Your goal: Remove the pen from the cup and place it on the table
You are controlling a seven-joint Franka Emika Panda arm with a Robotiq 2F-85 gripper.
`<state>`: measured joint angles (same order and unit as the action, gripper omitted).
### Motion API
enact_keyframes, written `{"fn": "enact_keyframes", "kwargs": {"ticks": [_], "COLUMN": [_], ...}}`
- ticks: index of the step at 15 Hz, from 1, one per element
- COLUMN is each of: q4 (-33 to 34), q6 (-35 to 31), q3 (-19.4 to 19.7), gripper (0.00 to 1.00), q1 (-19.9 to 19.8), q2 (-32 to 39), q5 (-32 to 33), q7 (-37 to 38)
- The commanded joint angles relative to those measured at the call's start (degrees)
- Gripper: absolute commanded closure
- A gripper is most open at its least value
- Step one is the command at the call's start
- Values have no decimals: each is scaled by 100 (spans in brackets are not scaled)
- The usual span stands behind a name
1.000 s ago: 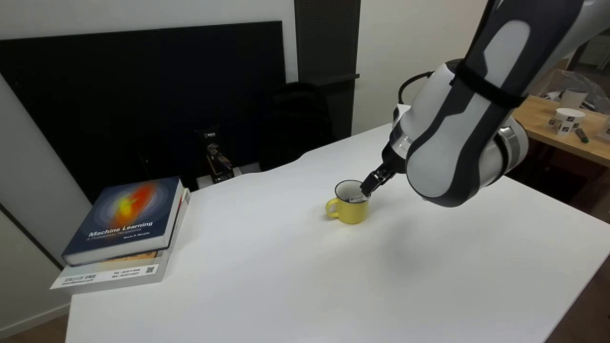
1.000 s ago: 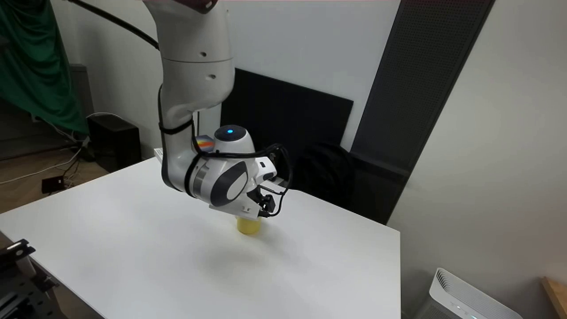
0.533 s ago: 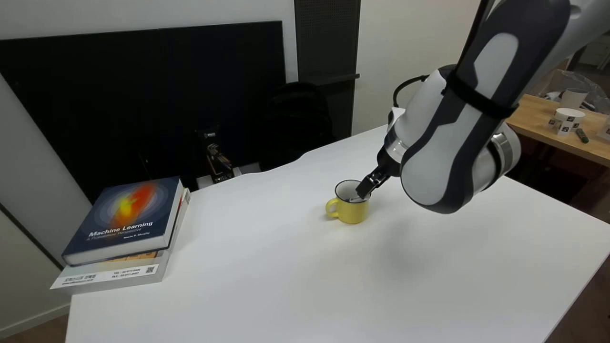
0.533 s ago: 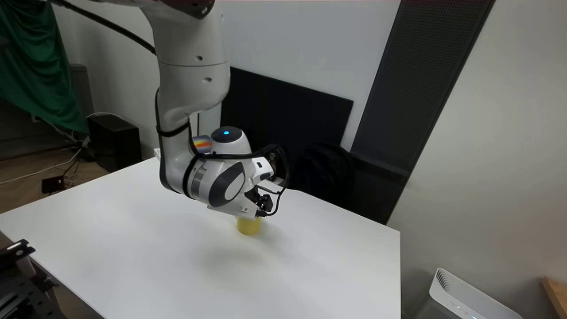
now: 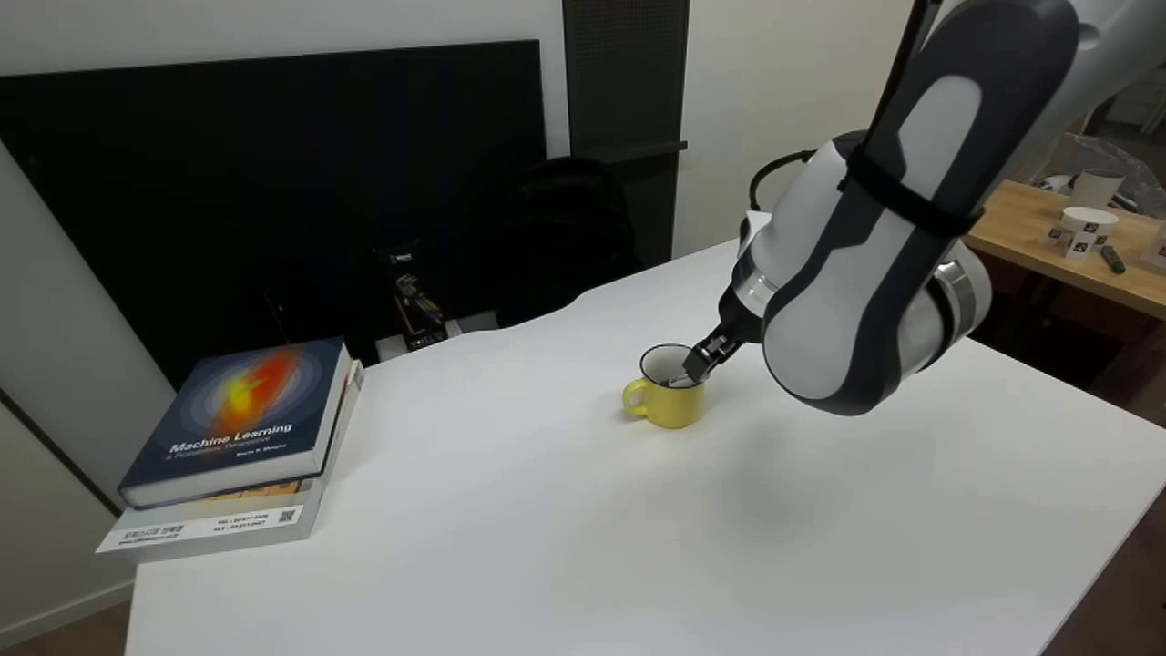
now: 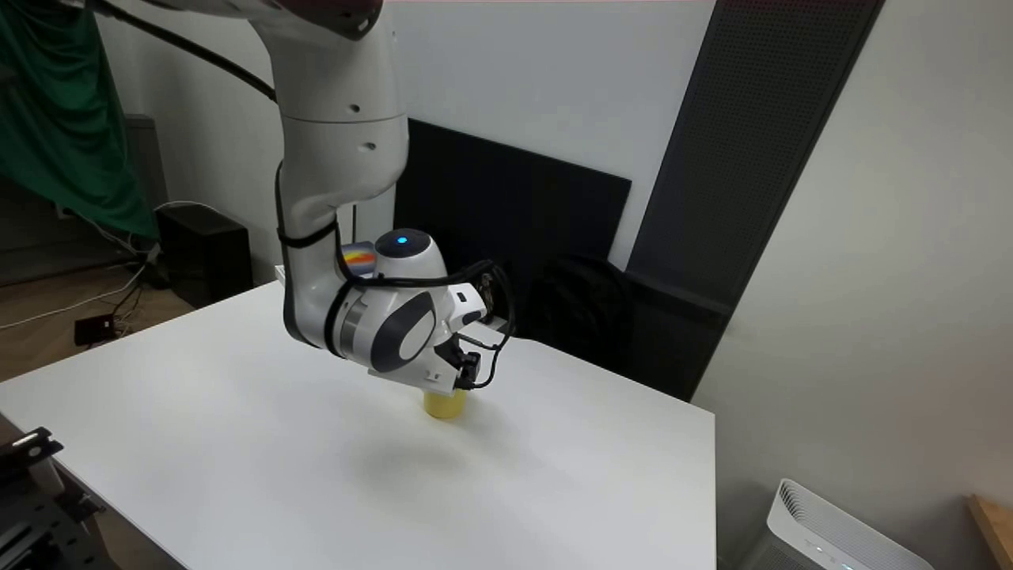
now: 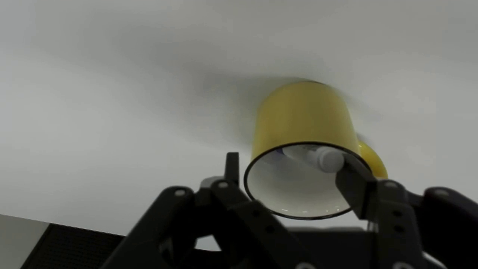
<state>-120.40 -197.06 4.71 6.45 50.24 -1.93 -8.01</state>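
Note:
The yellow cup (image 5: 672,407) stands upright on the white table (image 5: 510,519). In an exterior view it is mostly hidden behind the arm, with only its lower part (image 6: 445,404) showing. In the wrist view the cup (image 7: 304,112) shows its dark rim and pale inside. The pen (image 7: 328,159) leans inside it, pale end toward the mouth and a bit of blue deeper down. My gripper (image 7: 289,166) is open at the cup's mouth. Its right finger overlaps the mouth beside the pen's pale end; its left finger is outside the rim. The gripper (image 5: 701,360) also shows at the rim in an exterior view.
A stack of books (image 5: 237,428) lies on the table's left side. A black panel (image 5: 273,200) and a dark backpack (image 5: 569,237) are behind the table. A wooden desk (image 5: 1029,223) with white cups stands at the right. The cup's handle (image 5: 635,398) points left there.
The arm has moved slightly down and to the left in both exterior views, bringing the fingertips a little lower at the cup's rim. The cup has not moved.

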Motion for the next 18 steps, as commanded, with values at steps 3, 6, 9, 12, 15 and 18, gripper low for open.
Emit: {"fn": "enact_keyframes", "kwargs": {"ticks": [3,6,9,12,15,18], "q4": [172,209,187,237,318,417], "q6": [26,124,376,589,787,1271], "q3": [144,189,94,191,293,54], "gripper": [75,95,96,96,96,96], "q1": [122,132,-13,19,51,-270], "q2": [126,142,-24,-198,-426,-746], "q5": [-71,-127,-93,-112,-121,-4], "q7": [233,283,362,434,451,422]}}
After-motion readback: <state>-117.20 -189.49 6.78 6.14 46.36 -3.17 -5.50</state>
